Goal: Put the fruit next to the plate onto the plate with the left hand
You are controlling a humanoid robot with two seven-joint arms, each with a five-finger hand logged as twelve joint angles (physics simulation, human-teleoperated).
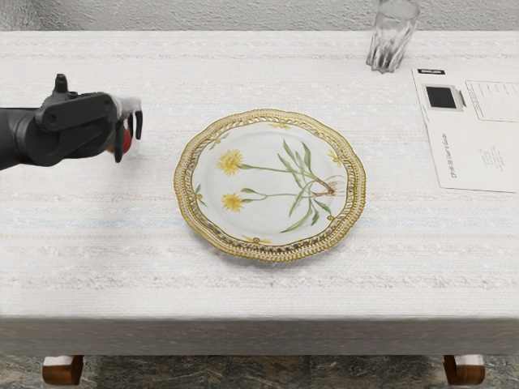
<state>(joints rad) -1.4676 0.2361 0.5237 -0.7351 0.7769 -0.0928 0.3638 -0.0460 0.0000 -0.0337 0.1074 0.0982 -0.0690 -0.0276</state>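
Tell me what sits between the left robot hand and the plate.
Nothing; in the head view, only bare tablecloth separates the left robot hand from the plate.

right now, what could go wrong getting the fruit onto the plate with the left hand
1. Only a sliver of the red fruit shows under the left hand, so the hold can't be judged; it may slip on the way across.
2. A low carry could clip the plate at its near rim and shove it.
3. Released near the rim, the fruit might roll back onto the table.
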